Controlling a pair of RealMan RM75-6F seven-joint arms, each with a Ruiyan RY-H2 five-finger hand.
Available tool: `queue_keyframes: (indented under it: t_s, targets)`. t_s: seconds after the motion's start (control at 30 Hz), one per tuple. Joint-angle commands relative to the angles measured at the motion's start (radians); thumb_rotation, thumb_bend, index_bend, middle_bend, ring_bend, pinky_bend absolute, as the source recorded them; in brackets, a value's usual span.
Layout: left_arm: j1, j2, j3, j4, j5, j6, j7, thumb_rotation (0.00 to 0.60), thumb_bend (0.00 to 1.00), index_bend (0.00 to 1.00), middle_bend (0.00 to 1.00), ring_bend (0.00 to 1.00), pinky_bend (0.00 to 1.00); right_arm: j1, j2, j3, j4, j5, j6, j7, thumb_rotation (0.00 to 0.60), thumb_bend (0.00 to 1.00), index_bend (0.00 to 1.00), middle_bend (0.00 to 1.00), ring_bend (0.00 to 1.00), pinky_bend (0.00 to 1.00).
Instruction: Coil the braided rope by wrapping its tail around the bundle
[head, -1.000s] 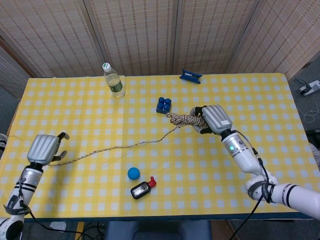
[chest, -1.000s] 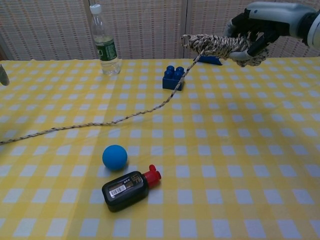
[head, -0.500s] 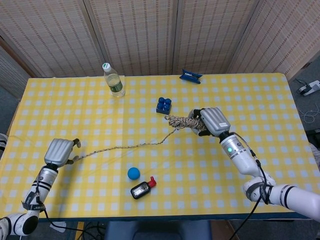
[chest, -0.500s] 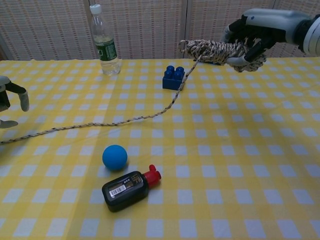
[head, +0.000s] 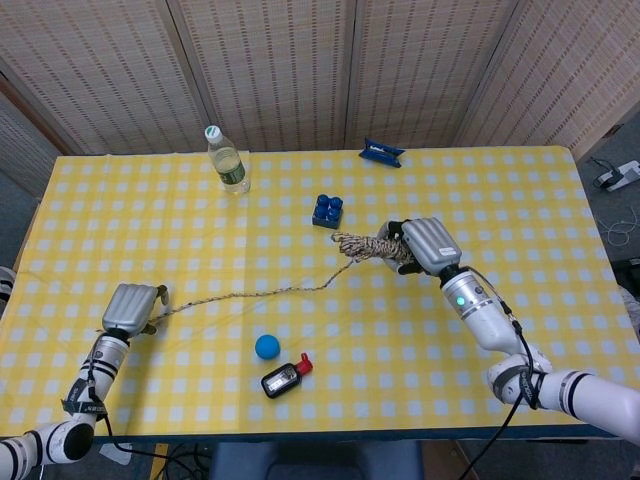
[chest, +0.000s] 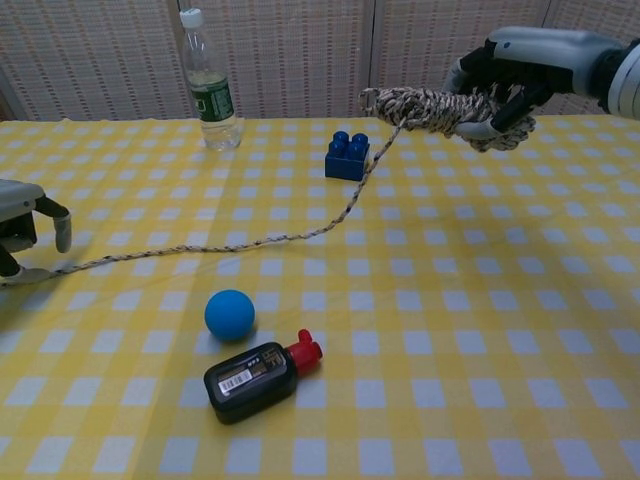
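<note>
head view: right hand (head: 428, 244) clenched round the rope bundle (head: 365, 243), held above the table (head: 560, 200), right of centre, just near of the blue brick (head: 327, 210). chest view confirms: bundle (chest: 425, 104) sticks out leftward from the fingers, lifted clear of the cloth.

left hand (head: 131, 307) at the near left. the tail (head: 250, 293) runs on past its fingers to the left; chest view shows the fingers (chest: 62, 232) curved down over the tail, apart from the palm. cannot tell whether the tail is pinched or only lies under them.

step in hand, as judged: securing the free end before wrapping. no fresh turn round the bundle started. next move calls for a firm pinch on the end, then lifting it and carrying it up and around the bundle while the right hand keeps it steady; slack must be taken up first.

rope: braided, tan and dark flecks, bundle a short thick hank of several loops. tail droops from its left end to the cloth and runs in a shallow wavy line leftward. it passes far of the blue ball (head: 265, 346) and the black bottle (head: 285, 377), apart from both.
</note>
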Motion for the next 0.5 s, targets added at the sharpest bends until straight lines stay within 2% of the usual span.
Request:
queue_keyframes:
  t_s: [0.03,0.5]
  targets:
    - [-0.008,-0.010,0.003,0.008,-0.014,-0.009,0.003,0.600,0.28,0.58,0.94,0.91,0.97,-0.001,0.000,0.000,0.001,-0.002,-0.001,0.000,0.600,0.49,0.66,0.61,0.46,0.49]
    - [-0.031,-0.045,0.009,0.050,-0.061,-0.016,0.006,0.600,0.29,0.62,0.94,0.91,0.97,-0.009,-0.001,0.000,0.007,0.001,-0.006,0.004,0.600,0.49,0.66,0.61,0.46,0.49]
